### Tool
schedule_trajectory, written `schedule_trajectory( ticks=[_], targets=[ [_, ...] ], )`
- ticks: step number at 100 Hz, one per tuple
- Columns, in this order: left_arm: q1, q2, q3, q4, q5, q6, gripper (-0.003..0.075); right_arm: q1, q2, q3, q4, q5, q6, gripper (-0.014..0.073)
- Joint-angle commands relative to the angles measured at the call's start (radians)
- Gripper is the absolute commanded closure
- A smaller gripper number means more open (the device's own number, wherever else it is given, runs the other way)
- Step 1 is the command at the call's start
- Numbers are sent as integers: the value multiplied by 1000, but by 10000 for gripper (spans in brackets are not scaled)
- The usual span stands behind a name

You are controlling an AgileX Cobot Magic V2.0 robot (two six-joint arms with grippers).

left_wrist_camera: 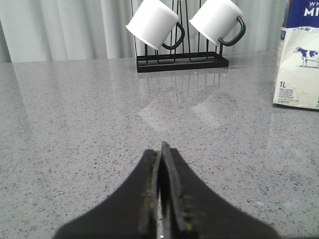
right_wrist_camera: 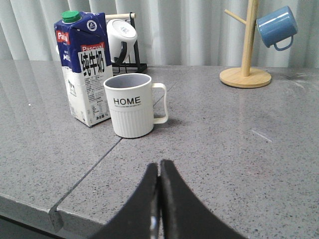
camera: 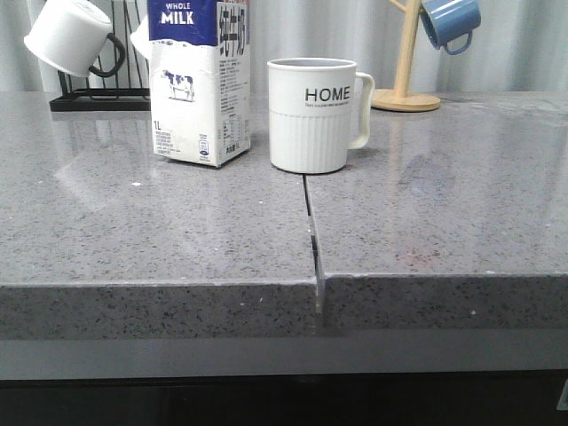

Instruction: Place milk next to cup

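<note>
Nearest, each wrist view shows its own gripper: the left gripper [left_wrist_camera: 162,149] has its jaws pressed together with nothing between them, above bare bench surface; the right gripper [right_wrist_camera: 159,167] likewise has its jaws closed on nothing, facing the cup from well short of it.

Bench [camera: 426,231]: grey speckled stone, two slabs meeting at a seam that runs from the front edge back to the cup.

Cup [camera: 311,115]: white ribbed mug, upright, black "HOME" lettering, white handle turned to the right in the front view; stands mid-bench at the far end of the seam.

Milk [camera: 201,84]: tall white carton with dark blue top and cow picture, upright, just beside the cup on its left, a narrow gap between them; green cap visible in the right wrist view.

Farther back, left: black wire rack [left_wrist_camera: 182,60] carrying two white mugs [left_wrist_camera: 152,22] with black handles, hung tilted.

Farther back, right: wooden mug tree [right_wrist_camera: 246,50] on a round base, with a blue mug [right_wrist_camera: 276,27] hanging from a peg.
</note>
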Motion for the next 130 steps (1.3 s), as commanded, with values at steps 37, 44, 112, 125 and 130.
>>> schedule_trajectory(
  ticks=[37,44,112,125,130],
  targets=[
    [0,-33,39,-8,-88,-8,741,-81,11,14,-24,-188,-18,662],
    [0,-33,39,-8,-88,-8,741,-158,11,48,-24,-240,-43,662],
    [0,-33,39,-8,-88,-8,741,-467,-76,260,-35,-291,-52,662],
    [0,-33,39,-8,-88,-8,741,-467,-76,260,-29,-289,-52,662],
    [0,-33,39,-8,-88,-8,741,-467,-76,260,-29,-289,-52,662]
  ],
)
